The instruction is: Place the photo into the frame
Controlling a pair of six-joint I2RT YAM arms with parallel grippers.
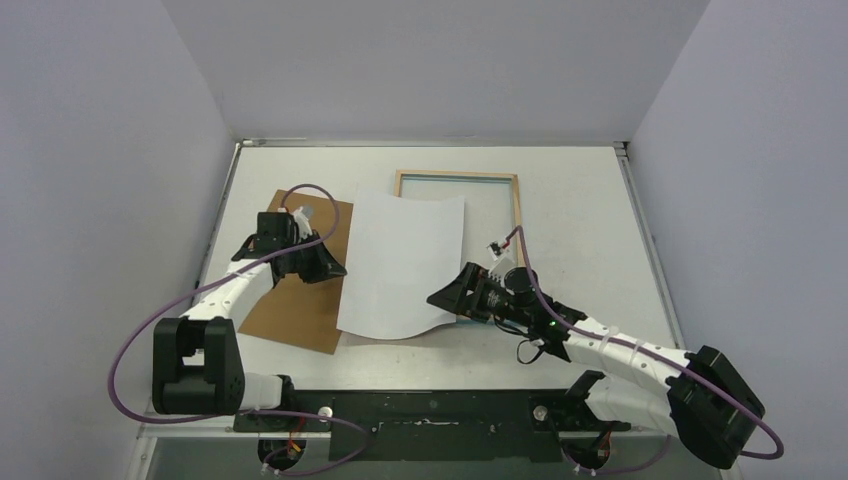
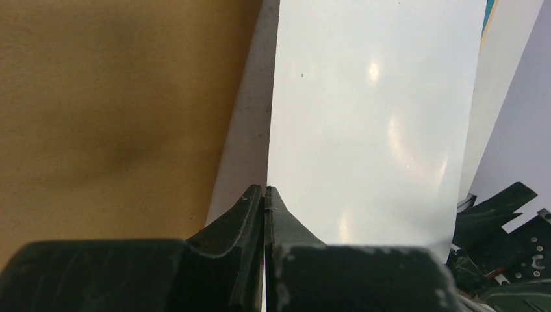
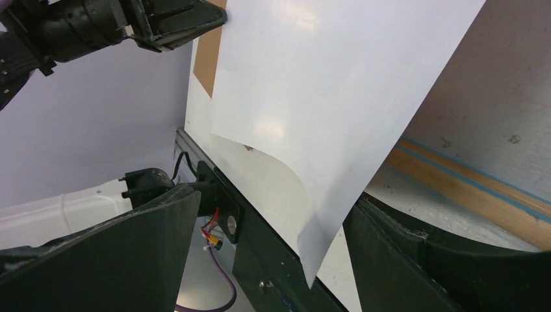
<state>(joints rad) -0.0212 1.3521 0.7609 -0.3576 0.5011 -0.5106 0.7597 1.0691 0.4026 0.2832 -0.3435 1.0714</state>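
Clamped shut with left gripper [image 2: 265, 195] on left edge of the photo [image 1: 400, 265]. Spread wide with right gripper [image 3: 274, 198] about its near right corner, gripping nothing. Likely handles as light, floppy, slick paper, quick to curl or crease; best pinched at edges. Shows blank white reverse, glossy and bowed, held up partly over the frame [image 1: 457, 176], beside brown backing board [image 1: 300, 310].

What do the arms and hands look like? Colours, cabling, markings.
Left arm and right arm: white links, black joints and bases. Left hand and right hand: black, tapering wedges. Purple cable loops along each arm. Green light on the right one.
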